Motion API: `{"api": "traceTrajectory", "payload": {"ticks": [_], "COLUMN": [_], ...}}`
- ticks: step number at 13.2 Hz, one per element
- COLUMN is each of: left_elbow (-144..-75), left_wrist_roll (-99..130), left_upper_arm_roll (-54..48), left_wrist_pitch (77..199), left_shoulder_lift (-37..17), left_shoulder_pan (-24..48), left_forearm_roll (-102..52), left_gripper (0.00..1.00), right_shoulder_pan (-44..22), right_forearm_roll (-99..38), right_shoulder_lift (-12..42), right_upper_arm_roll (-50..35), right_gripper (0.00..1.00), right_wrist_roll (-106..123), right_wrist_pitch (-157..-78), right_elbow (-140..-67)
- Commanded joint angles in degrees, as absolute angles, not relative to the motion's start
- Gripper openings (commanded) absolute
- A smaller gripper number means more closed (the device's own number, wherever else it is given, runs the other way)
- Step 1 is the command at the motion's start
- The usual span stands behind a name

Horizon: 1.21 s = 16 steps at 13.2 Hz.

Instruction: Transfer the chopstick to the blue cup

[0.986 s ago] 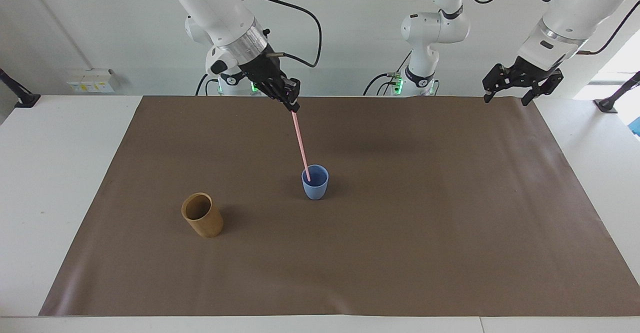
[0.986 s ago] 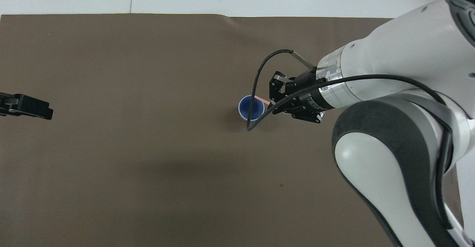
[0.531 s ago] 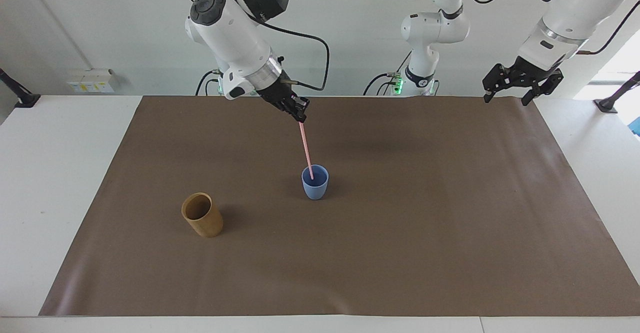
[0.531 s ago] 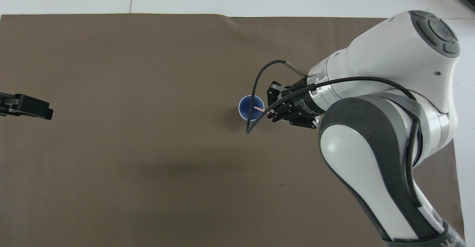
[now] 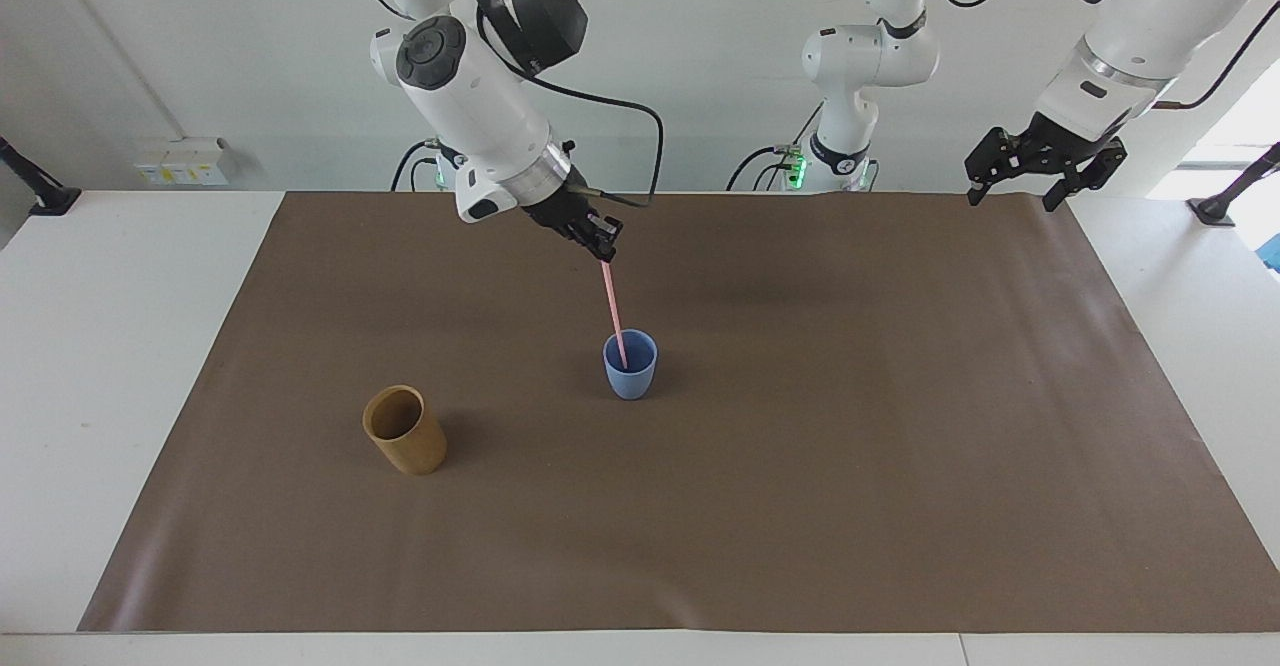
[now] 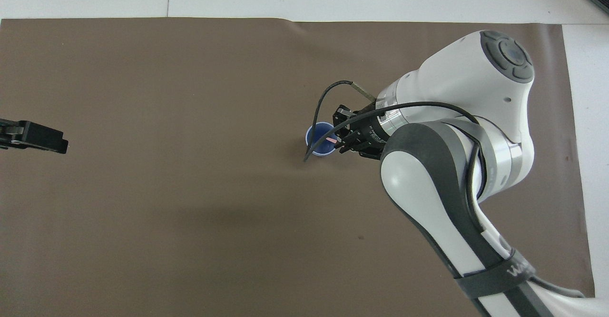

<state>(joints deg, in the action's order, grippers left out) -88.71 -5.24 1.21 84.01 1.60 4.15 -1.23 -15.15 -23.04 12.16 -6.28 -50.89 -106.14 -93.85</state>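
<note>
The small light-blue tapered plastic cup (image 5: 630,365) stands near the middle of the brown paper mat (image 5: 900,446), and the thin pale-pink chopstick (image 5: 613,307) has its lower end inside the cup's mouth, below the rim. The right gripper (image 5: 603,246) pinches the stick's top end, its fingertips clamped tight on it, and hangs over the mat just on the robots' side of the cup. In the overhead view the right gripper (image 6: 338,140) sits at the rim of the blue cup (image 6: 318,141), with a short foreshortened length of the chopstick (image 6: 331,139) showing pink inside.

Compared with a second ago, the right gripper has come down and swung toward the cup, so the stick now stands steeper and its tip sits deeper inside. The grip has not loosened over that time. My reading is that insertion is nearly done and what remains is letting go, then a clean retreat. A stick this much taller than the cup will probably lean on the rim once freed, and it could tip such a light cup.

Farther from the robots, toward the right arm's end of the table, the taller tan-brown cylindrical cup (image 5: 404,430) stands empty and well apart from the action.

The left gripper (image 5: 1040,174) waits with fingers spread, holding nothing, above the mat's edge at its own end
</note>
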Motion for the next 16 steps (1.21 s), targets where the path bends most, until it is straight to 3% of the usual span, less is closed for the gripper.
{"api": "traceTrajectory", "payload": {"ticks": [1,2,3,7,11,16], "left_elbow": [-88.9,-88.9,-88.9,-88.9,-88.9,-88.9], "left_wrist_roll": [-4.7,-4.7,-4.7,-4.7,-4.7,-4.7], "left_upper_arm_roll": [0.6,0.6,0.6,0.6,0.6,0.6], "left_wrist_pitch": [83.3,83.3,83.3,83.3,83.3,83.3], "left_shoulder_lift": [2.5,2.5,2.5,2.5,2.5,2.5], "left_shoulder_pan": [3.3,3.3,3.3,3.3,3.3,3.3], "left_forearm_roll": [-1.4,-1.4,-1.4,-1.4,-1.4,-1.4], "left_gripper": [1.00,1.00,1.00,1.00,1.00,1.00], "right_shoulder_pan": [-15.0,-15.0,-15.0,-14.0,-9.0,-4.3], "right_forearm_roll": [-22.1,-22.1,-22.1,-19.0,-5.0,1.4], "right_shoulder_lift": [12.8,12.9,12.8,9.9,4.2,-1.7], "right_upper_arm_roll": [-6.7,-6.7,-6.7,-6.2,-6.1,-5.7], "right_gripper": [0.55,0.80,0.98,1.00,1.00,1.00], "right_wrist_roll": [-50.5,-50.5,-50.6,-48.3,-37.4,-25.1], "right_wrist_pitch": [-107.4,-107.7,-107.7,-107.6,-106.5,-97.7], "right_elbow": [-93.8,-93.3,-92.5,-91.1,-91.4,-91.0]}}
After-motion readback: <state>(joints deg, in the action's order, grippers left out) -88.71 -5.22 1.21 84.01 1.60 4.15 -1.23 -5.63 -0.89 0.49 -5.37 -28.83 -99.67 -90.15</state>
